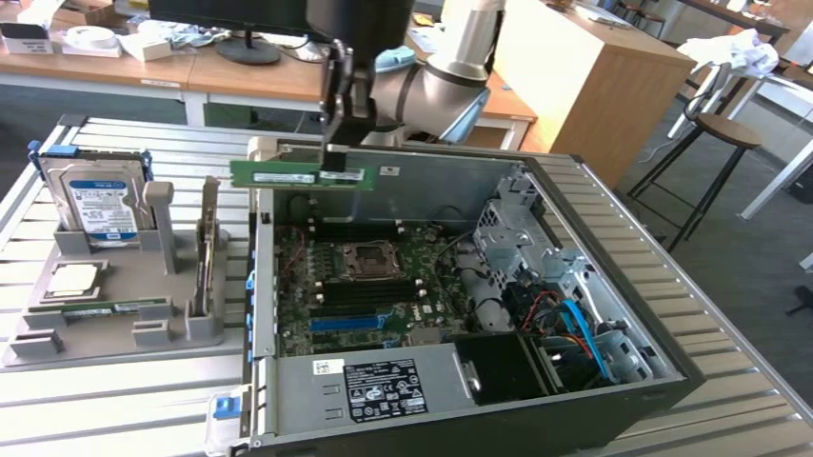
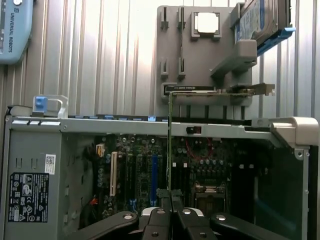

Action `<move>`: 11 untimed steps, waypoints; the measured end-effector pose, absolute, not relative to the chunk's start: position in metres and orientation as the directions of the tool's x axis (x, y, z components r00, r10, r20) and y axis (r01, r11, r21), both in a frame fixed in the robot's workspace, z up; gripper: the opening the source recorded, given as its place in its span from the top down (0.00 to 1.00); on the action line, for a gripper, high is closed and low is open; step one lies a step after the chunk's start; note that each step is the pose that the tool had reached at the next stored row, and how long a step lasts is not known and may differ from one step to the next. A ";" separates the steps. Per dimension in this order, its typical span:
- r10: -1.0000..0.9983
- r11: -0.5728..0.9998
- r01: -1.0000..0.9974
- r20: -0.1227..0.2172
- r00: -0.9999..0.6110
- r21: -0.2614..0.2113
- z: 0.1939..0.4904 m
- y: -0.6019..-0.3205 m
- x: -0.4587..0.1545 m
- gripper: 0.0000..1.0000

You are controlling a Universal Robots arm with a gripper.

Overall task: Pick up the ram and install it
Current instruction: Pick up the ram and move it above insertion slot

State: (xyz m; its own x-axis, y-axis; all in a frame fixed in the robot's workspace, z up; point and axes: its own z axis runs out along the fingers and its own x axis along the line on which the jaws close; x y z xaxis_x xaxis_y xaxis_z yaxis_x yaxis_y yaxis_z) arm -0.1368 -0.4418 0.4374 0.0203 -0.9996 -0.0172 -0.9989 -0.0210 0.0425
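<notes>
**Slatted metal surface with an open computer case: ram held above the board**

Slatted grey metal surface [image 1: 128, 400] carrying an open black-and-grey computer case [image 1: 610, 219], with wooden desks and a stool behind. The black two-finger tool [image 1: 337, 164] is closed narrowly on the upper edge of a long, thin green circuit-board ram [image 1: 280, 177]. The ram hangs level over the case's far wall, clear of the green motherboard [image 1: 368, 286] below. In the wrist view the ram [image 2: 170, 140] shows edge-on as a thin line rising from the tool [image 2: 170, 196]. On the exterior view's left, a grey moulded fixture [image 1: 114, 338] holds a blue-labelled hard drive [image 1: 102, 195], a second green stick [image 1: 114, 308] and an upright expansion card [image 1: 208, 248].
</notes>
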 end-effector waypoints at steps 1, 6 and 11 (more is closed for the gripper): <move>-1.000 -0.021 -0.999 -0.017 0.020 0.042 0.437 -0.442 -0.134 0.89; -1.000 -0.021 -0.999 -0.017 0.020 0.042 0.437 -0.442 -0.119 0.89; -1.000 -0.021 -0.999 -0.017 0.020 0.043 0.437 -0.442 -0.104 0.89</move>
